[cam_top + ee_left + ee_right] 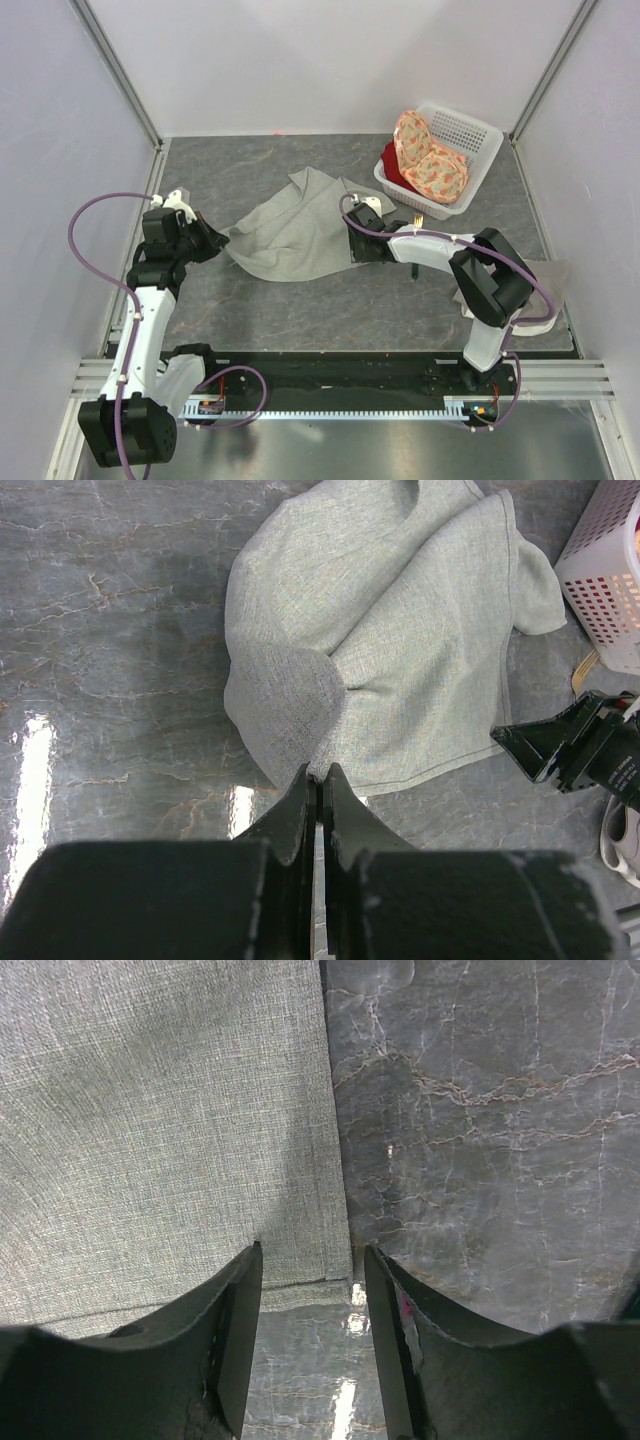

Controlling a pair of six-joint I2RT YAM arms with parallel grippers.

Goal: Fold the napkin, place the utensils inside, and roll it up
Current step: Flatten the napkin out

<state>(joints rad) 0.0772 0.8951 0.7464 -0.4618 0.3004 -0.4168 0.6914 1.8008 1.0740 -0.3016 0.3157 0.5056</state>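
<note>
The napkin is plain sage-grey with a fine woven grain and no print. The surface is dark grey, marbled with pale cream and rusty veins. At two o'clock in the top view, the basket is white lattice, with an orange floral cloth and a red cloth. The fork shows a gold head. At four o'clock, the beige-grey cloth is paler. The left tool and right tool are matt black, and the right one has a pink fleck. The arms are white and black, with purple cables.
</note>
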